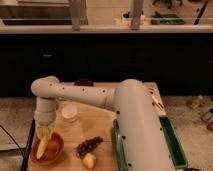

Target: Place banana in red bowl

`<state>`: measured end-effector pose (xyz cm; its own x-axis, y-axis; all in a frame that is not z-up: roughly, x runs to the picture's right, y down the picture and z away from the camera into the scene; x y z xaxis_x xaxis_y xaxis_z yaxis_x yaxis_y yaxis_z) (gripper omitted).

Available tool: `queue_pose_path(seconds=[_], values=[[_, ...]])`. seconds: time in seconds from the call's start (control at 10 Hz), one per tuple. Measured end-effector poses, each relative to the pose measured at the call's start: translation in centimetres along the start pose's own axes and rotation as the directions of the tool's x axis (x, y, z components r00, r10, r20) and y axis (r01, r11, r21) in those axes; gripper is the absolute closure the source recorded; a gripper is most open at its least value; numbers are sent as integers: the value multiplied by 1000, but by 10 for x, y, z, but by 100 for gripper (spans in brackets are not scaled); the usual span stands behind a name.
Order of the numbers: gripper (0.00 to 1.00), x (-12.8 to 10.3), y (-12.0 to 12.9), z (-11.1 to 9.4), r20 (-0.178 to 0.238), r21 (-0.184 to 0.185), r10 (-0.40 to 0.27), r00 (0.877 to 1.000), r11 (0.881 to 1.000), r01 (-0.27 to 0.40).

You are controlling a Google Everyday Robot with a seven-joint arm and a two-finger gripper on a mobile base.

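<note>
**Robot hand over a red bowl with a banana in it**

A wooden worktop [97, 122] is seen from above and behind a white robot arm [100, 95]. The arm rises thick at the lower right, then reaches left across the worktop and bends down at a slant at the wrist. Its hand [44, 131] hangs at the lower left, directly over a red bowl [59, 148] that stands near the worktop's front left corner.

A yellow banana [42, 147] lies in the left half of the bowl, tilted, its upper end meeting the underside of the hand — whether the hand grips it or is spread apart cannot be told.

Just right of the hand stands a clear plastic cup [69, 112]. In front of the cup lies a dark bunch of grapes [89, 145], and nearer still a small pale yellow fruit [89, 160]. A green tray [176, 145] sits along the right edge, partly hidden by the arm. Behind the worktop runs a dark cabinet front — above it, a pale counter ledge.
</note>
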<state>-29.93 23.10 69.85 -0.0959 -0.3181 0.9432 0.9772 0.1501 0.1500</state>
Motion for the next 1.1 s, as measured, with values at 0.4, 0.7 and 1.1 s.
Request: queue_pose_path(seconds=[0.4, 0.7, 1.1], values=[[22, 3, 5, 3, 12, -16, 3, 1000, 1000, -3], [20, 5, 6, 0, 7, -22, 8, 1000, 1000, -8], [20, 7, 6, -20, -39, -24, 30, 999, 999, -30]])
